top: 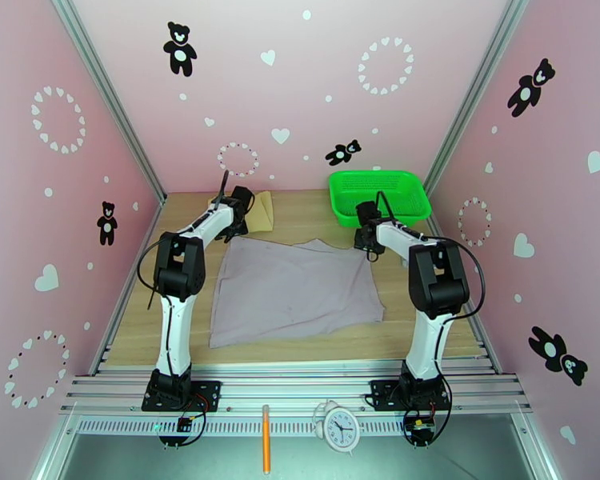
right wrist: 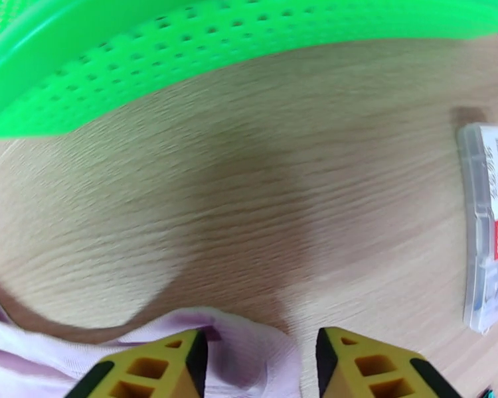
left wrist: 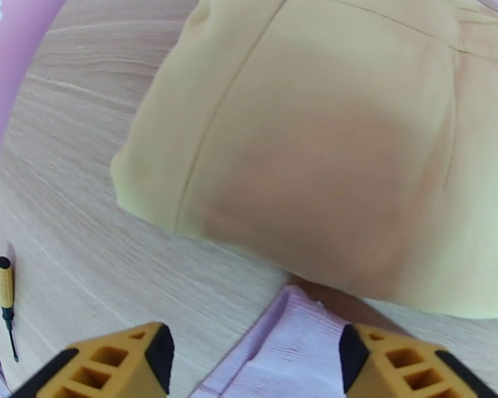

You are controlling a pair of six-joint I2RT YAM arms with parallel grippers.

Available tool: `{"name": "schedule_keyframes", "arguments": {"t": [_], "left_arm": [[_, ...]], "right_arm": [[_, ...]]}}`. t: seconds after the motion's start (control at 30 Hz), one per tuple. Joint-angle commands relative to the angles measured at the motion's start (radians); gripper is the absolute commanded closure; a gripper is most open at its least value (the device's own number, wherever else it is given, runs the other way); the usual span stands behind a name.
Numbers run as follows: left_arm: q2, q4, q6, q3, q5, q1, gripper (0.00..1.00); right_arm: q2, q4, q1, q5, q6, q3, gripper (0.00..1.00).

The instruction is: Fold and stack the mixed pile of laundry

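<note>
Far left: left gripper (left wrist: 255, 349) hangs over the far-left corner of the garment (top: 296, 290), fingers wide, the lilac corner loose between them and nothing pinched. Tan cloth (left wrist: 315, 147) lies just beyond that corner, at the far-left of the table (top: 428, 334). The garment is spread flat mid-table. Right gripper (right wrist: 259, 356) is over the far-right corner, with a narrower gap and the hem between the fingers, not clamped. Basket (right wrist: 182, 54) sits just behind it. Likely step: take both far corners and fold toward the near edge. To do it well, both should go low, bite only the lilac layer, close together, lift level and travel in sync so the fold line stays straight. The left must not snag the tan cloth, and the right must clear the basket rim. Hard to tell: whether the tan cloth overlaps the corner or just touches it. In the top view the left arm covers most of it, so its fold state is unclear. The right wrist view is blurred, and the label on the clear box (right wrist: 488, 227) is unreadable.
</note>
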Motion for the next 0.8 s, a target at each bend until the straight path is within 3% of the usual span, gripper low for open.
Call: {"name": "schedule_keyframes", "arguments": {"t": [0.0,0.13,0.33,0.53,0.77], "left_arm": [[-0.074,-0.016,0.004,-0.04,-0.02,0.005,0.29],[-0.092,0.021,0.02,-0.067,0.048,0.005,0.31],[-0.016,0.028,0.003,-0.014,0.112,0.009,0.39],[0.045,0.045,-0.016,0.019,0.149,0.018,0.43],[0.077,0.056,-0.014,0.034,0.162,0.018,0.47]], "right_arm": [[-0.095,-0.015,0.029,-0.14,-0.137,0.014,0.51],[-0.052,-0.079,0.084,-0.33,-0.264,0.11,0.52],[0.154,-0.125,0.143,-0.539,-0.335,0.32,0.54],[0.326,-0.171,0.165,-0.52,-0.321,0.492,0.57],[0.366,-0.183,0.173,-0.476,-0.31,0.523,0.6]]}}
